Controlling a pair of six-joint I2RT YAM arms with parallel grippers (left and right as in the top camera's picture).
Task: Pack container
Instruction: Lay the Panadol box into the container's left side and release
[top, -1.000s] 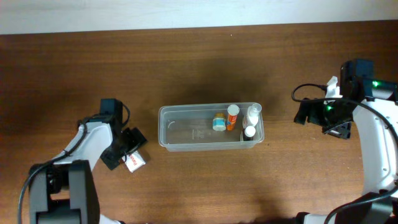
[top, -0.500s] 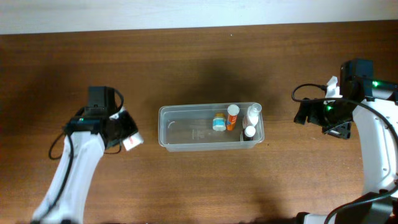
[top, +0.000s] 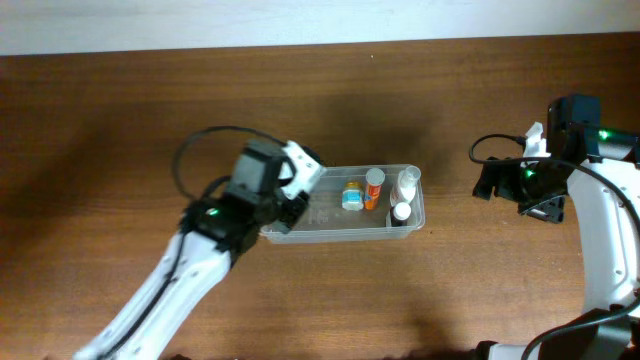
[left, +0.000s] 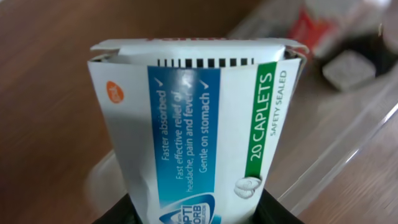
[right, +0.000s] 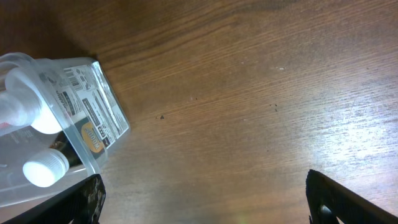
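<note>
The container (top: 335, 226), a clear shallow tub, lies at the table's middle. Its right half holds an orange bottle (top: 373, 187), a small blue-and-yellow jar (top: 352, 196) and a white bottle with a clear cap and a dark bottle with a white cap (top: 402, 198). My left gripper (top: 292, 182) hangs over the tub's left end, shut on a white and blue caplet box (top: 304, 165). In the left wrist view the box (left: 199, 124) fills the frame between the dark fingers (left: 118, 214), with the tub's rim (left: 348, 143) behind it. My right gripper (top: 500, 183) stands open and holds nothing, to the right of the tub.
The right wrist view shows the tub's labelled end wall (right: 93, 118) at the left and bare brown wood between the spread fingers (right: 348, 199). A pale wall strip (top: 320, 20) borders the table's far edge.
My left gripper shut on the caplet box on the table at the left and carried it right, to above the tub's left end. The right arm has not moved.
</note>
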